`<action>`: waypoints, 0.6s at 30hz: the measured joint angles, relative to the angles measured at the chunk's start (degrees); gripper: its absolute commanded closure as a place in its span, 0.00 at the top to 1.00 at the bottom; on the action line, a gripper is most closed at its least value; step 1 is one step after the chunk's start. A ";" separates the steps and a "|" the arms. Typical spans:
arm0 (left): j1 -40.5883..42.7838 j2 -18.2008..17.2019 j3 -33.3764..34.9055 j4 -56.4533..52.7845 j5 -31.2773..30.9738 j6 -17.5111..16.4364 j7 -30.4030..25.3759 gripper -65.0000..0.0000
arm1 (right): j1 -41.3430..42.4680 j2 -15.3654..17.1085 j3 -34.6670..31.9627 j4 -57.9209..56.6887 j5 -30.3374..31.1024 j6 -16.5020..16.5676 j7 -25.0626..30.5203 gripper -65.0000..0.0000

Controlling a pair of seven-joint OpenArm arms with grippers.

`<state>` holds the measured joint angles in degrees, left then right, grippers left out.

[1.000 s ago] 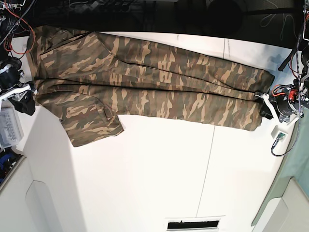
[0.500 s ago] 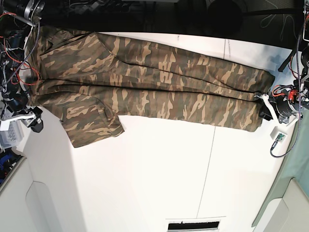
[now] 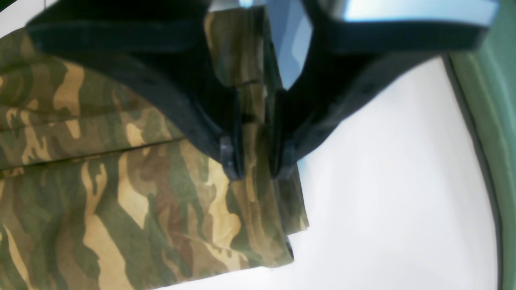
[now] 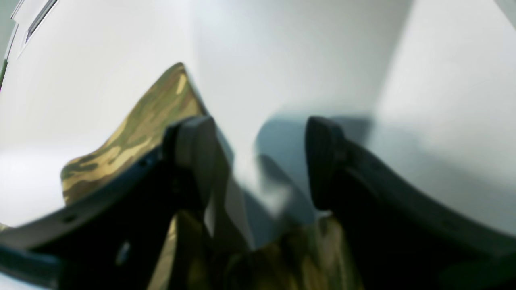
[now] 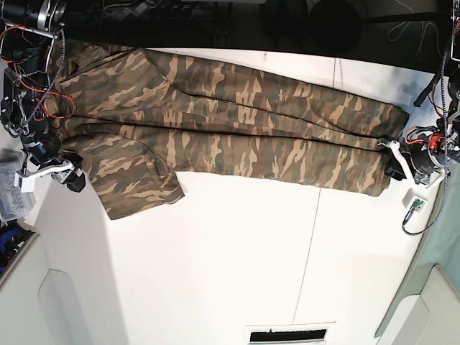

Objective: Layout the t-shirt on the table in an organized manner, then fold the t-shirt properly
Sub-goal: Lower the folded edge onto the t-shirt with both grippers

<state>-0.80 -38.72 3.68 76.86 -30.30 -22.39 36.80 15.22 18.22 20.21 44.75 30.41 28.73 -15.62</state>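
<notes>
Camouflage cloth: the t-shirt (image 5: 215, 122) lies stretched in a long folded band across the far part of the white table (image 5: 237, 266), one sleeve sticking out toward the near side.
Left pincer (image 3: 253, 171): clenched on the t-shirt's end edge, several layers of cloth squeezed between its two black fingers (image 3: 227, 153).
Right pincer (image 4: 258, 161): released, fingers spread with nothing between them; bare table shows in the gap, cloth lies just under and behind it.
Hidden: the right wrist view is blurred, so whether the right fingertips touch cloth cannot be told. In the base view the right arm and its red wires cover the shirt's corner beside the right pincer (image 5: 68, 176). The shirt's far edge runs into dark shadow.
Edges: just past the left pincer (image 5: 394, 154) the table ends at a green strip (image 3: 483, 121); the shirt's corner stops short of that edge.
Open room: wide bare table lies on the near side of both pincers, crossed by a thin dark seam (image 5: 307, 251).
Nearby: a clear plastic box (image 5: 13, 192) sits just outside the right pincer; a small white part on a cable (image 5: 413, 203) lies beside the left pincer.
</notes>
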 measured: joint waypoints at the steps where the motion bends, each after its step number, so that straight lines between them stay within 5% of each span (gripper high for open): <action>1: 0.02 0.02 0.00 0.00 -0.02 0.00 0.00 0.25 | 0.00 0.00 0.00 0.00 -0.02 0.02 0.20 0.55; 3: 0.00 0.00 0.00 0.00 0.00 0.00 0.00 0.25 | 0.00 -0.02 0.00 -0.04 -0.02 0.02 0.63 0.52; 9: 0.00 0.00 0.00 0.00 -0.04 0.02 0.00 0.25 | -0.31 -0.15 -0.04 -0.17 -0.46 3.26 -0.26 0.18; 18: -0.33 0.00 0.00 0.00 -2.91 0.42 0.02 0.33 | 0.20 -1.57 -0.09 -0.20 -0.24 3.39 -0.26 0.14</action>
<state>-1.13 -38.72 3.68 76.86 -33.21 -21.98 36.82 15.42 16.64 20.12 44.56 30.17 32.12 -15.88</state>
